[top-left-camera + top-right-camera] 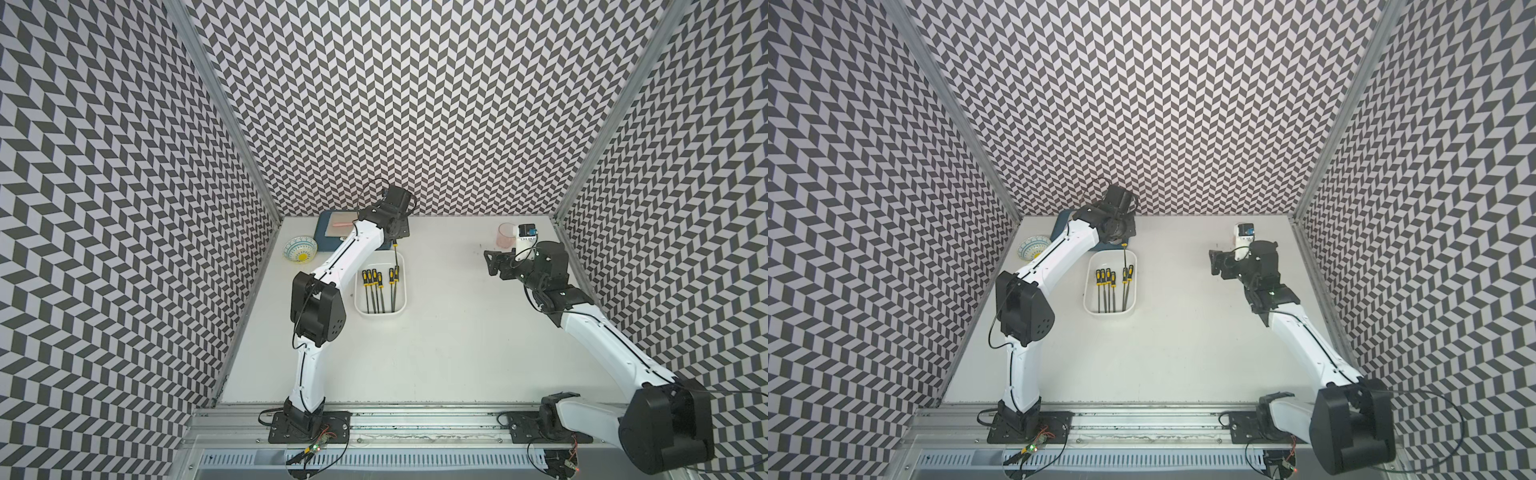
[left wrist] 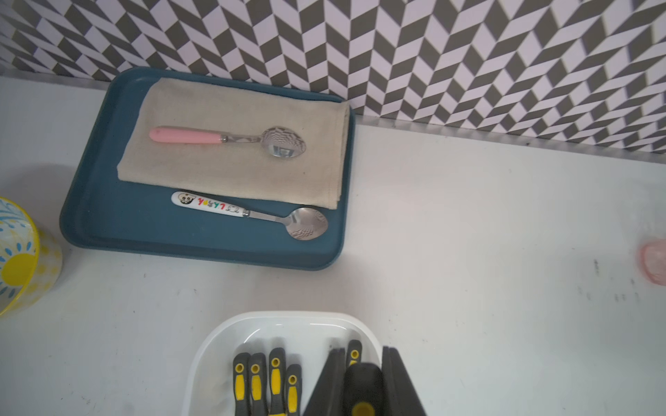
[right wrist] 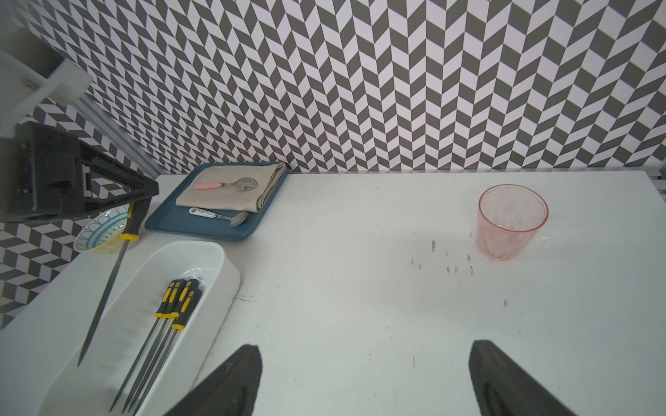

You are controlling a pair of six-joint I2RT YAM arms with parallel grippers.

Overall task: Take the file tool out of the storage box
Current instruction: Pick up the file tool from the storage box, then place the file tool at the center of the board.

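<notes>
The left gripper [image 2: 362,381] is pressed onto the black-and-yellow handle of one file tool [image 3: 108,288]. The file hangs tilted, tip down, at the left of the right wrist frame. In both top views it shows as a thin dark line [image 1: 396,257] at the upper end of the storage box [image 1: 380,311], just under the left wrist. Whether its tip clears the rim I cannot tell.

The white box sits left of centre on the worktop [image 1: 457,332]. More files [image 1: 372,286] lie lengthwise in it, four of them packed side by side.

Above the box in the picture is a dark blue tray [image 2: 108,216] carrying a folded beige cloth [image 2: 234,169]. A pink-handled spoon [image 2: 187,136] lies on the cloth, and a white-handled spoon [image 2: 209,205] lies on the bare tray. A patterned bowl [image 1: 300,248] stands left of the tray.

The right gripper [image 3: 365,345] is spread wide and holds nothing, over bare worktop at the right. A pink glass [image 3: 511,223] stands beyond it.
</notes>
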